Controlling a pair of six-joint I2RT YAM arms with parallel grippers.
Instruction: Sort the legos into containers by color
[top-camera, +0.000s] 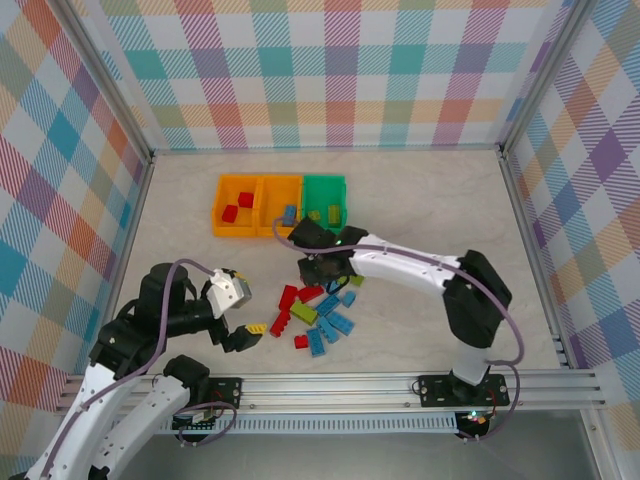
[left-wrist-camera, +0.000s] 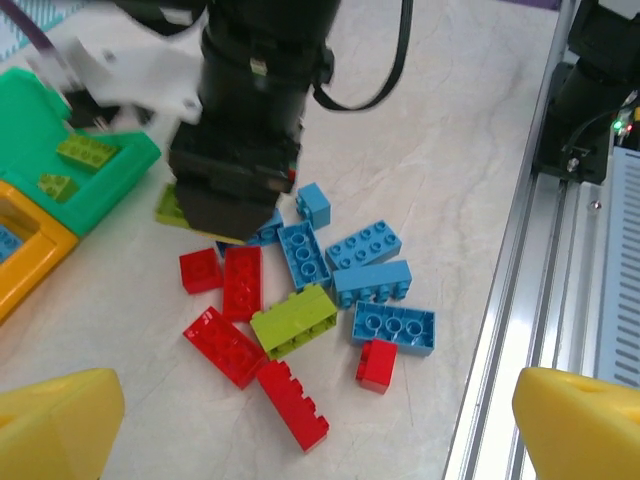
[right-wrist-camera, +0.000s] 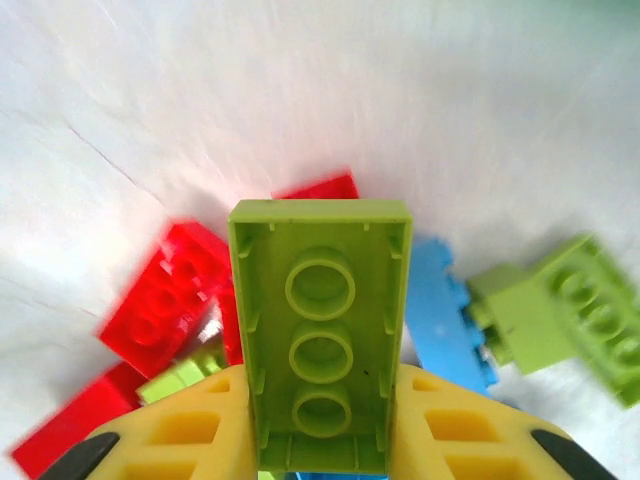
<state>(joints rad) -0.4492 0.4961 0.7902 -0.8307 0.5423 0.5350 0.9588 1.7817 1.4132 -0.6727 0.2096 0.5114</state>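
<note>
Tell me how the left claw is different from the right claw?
The right claw is shut on a lime brick; the left claw is open and empty. The right claw hangs over the brick pile; the left claw is beside it. Both have yellow fingers.

The bricks (left-wrist-camera: 293, 320) are hard, glossy plastic with smooth faces; the lime brick (right-wrist-camera: 320, 330) shows a soft sheen on its hollow underside. The bins (top-camera: 237, 232) are smooth plastic too. The right gripper (right-wrist-camera: 320, 425) has matt yellow plastic fingers (right-wrist-camera: 190, 430). The table (left-wrist-camera: 450, 130) looks smooth, marbled and faintly shiny; the rail (left-wrist-camera: 522, 300) is brushed metal
</note>
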